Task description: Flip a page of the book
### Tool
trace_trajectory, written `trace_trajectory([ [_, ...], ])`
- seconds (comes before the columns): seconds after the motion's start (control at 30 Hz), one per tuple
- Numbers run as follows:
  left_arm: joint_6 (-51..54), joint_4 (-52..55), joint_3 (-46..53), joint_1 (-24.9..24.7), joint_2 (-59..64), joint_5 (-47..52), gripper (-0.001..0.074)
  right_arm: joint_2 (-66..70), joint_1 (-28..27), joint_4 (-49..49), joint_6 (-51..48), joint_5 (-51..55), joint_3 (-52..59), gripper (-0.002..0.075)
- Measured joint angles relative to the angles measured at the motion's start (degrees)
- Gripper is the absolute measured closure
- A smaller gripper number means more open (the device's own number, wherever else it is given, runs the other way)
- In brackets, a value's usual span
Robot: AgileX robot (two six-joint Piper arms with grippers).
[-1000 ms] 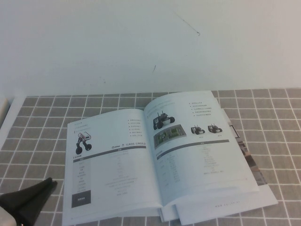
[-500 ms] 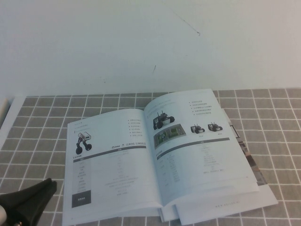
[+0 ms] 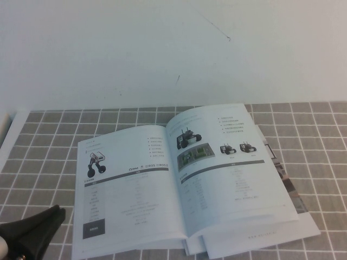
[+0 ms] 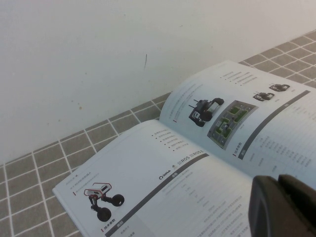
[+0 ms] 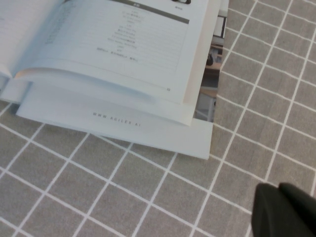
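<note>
A: High view, what lies on the grey tiled table (image 3: pixel 49 130)?

B: A thin white glossy manual (image 3: pixel 179 184), open at centre frame, its right printed page (image 3: pixel 227 173) lifted slightly over other booklets (image 3: pixel 287 187).

A: And the grippers?

B: Left black gripper (image 3: pixel 32 230) sits lower left, jaws together, holding nothing. Right gripper (image 5: pixel 286 210), clenched and empty, hovers over bare tiles near the manual's corner.

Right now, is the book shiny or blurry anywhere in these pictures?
High view: the book looks pale and washed out, its small text too soft to read; the left gripper is a dark shape at the near-left corner. Left wrist view: robot photos are sharp, the gripper blurred. Right wrist view: the shut right gripper is a blur beside the book's corner.
</note>
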Motion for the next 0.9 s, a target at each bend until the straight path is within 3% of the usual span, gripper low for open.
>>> trace_trajectory([
  [0.23,-0.26,0.03,0.0,0.0,-0.1,2.09,0.0738,0.0,0.0,0.0,0.0,0.09,0.0,0.0728],
  [0.37,1.36,-3.74,0.0,1.06,-1.93,8.04,0.0738,0.0,0.0,0.0,0.0,0.22,0.0,0.0728],
  [0.57,21.15,-17.31,0.33,13.18,-9.02,11.98,0.0738,0.0,0.0,0.0,0.0,0.88,0.0,0.0728],
  [0.7,37.18,-27.7,3.84,23.37,-15.44,6.13,0.0738,0.0,0.0,0.0,0.0,1.02,0.0,0.0728],
  [0.8,40.39,-32.12,9.49,27.57,-20.03,-0.04,0.0738,0.0,0.0,0.0,0.0,1.02,0.0,0.0728],
  [0.9,39.33,-33.46,14.32,28.56,-24.26,-1.51,0.0738,0.0,0.0,0.0,0.0,1.05,0.0,0.0728],
])
